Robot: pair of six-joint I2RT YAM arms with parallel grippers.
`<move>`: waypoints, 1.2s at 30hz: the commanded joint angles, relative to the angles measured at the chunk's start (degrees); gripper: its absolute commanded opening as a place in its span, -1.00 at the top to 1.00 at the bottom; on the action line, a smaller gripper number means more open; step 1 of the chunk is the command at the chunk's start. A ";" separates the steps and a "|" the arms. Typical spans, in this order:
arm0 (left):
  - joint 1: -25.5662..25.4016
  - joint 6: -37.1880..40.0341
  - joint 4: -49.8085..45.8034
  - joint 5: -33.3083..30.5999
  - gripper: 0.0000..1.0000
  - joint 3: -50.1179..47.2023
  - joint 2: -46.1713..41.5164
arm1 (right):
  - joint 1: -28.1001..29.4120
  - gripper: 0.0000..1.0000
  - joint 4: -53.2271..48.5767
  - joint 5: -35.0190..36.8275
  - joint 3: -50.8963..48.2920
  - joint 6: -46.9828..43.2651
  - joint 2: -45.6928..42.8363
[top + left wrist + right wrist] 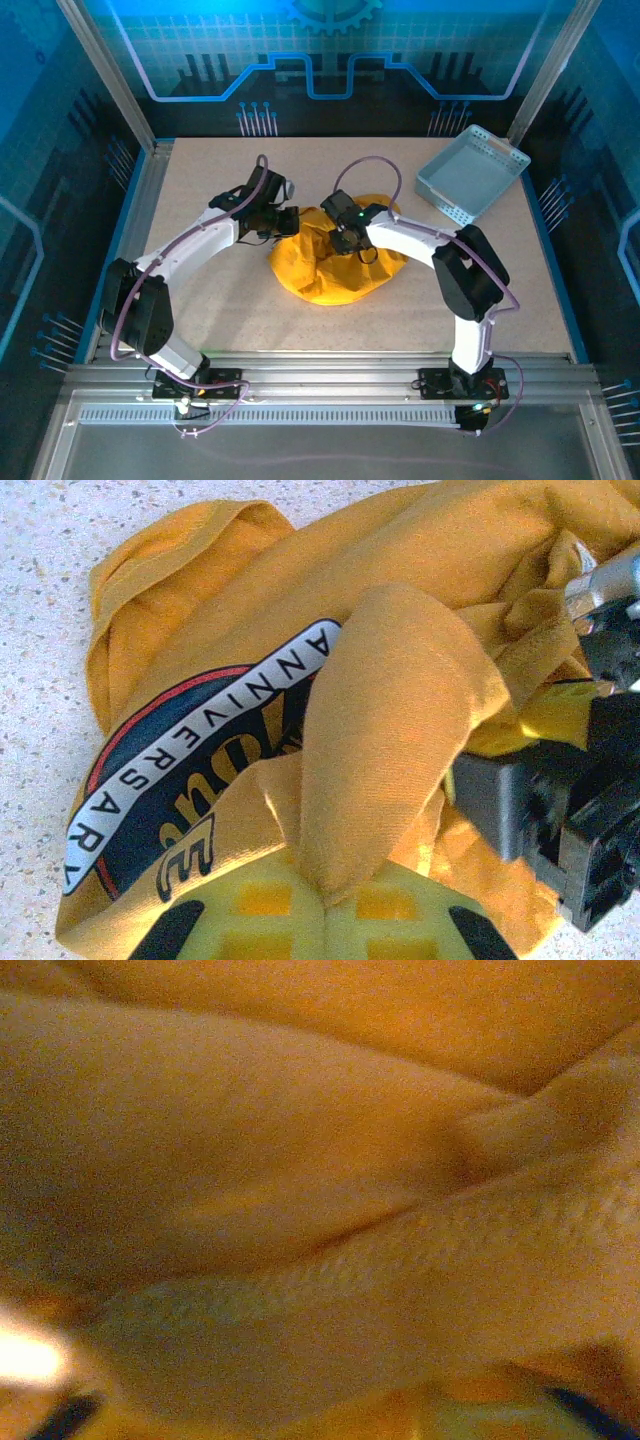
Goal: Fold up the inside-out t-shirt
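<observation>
Surroundings: a pale blue-grey perforated basket [470, 175] sits at the far right corner of the speckled table [200, 310], well apart from everything else
T-shirt: the mustard-yellow t-shirt [335, 265] lies crumpled in a rounded heap at the middle of the table, between the two arms
Print: the left wrist view shows a dark navy round print [170, 810] with a white lettered band, partly covered by a raised fold of cloth
In the way: bunched folds hide most of the print; cloth pressed close to the right wrist camera blurs its view
Left gripper [325, 905]: pressed together, pinching that raised fold at the heap's left edge; arm reaches forward and inward
Right gripper [345, 240]: set down on top of the heap, arm bent inward from the right; its fingers are partly open; whether they are closing, I cannot tell
</observation>
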 commanded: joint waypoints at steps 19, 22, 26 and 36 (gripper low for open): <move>3.34 -1.69 -11.63 -6.29 0.06 9.79 10.83 | -6.15 1.00 16.28 -25.03 -23.28 9.91 -23.34; 0.88 -2.94 -11.68 -13.26 -0.39 7.64 6.45 | -7.28 1.00 15.06 -19.67 -22.04 12.39 -20.56; -5.68 -4.75 -11.90 -20.58 -0.56 3.44 -2.67 | -6.73 1.00 10.23 -13.02 -19.86 11.62 -20.56; -11.45 -15.91 -4.35 -12.98 -0.38 -6.50 -1.37 | 1.93 0.02 -1.49 0.82 -9.96 2.21 -24.17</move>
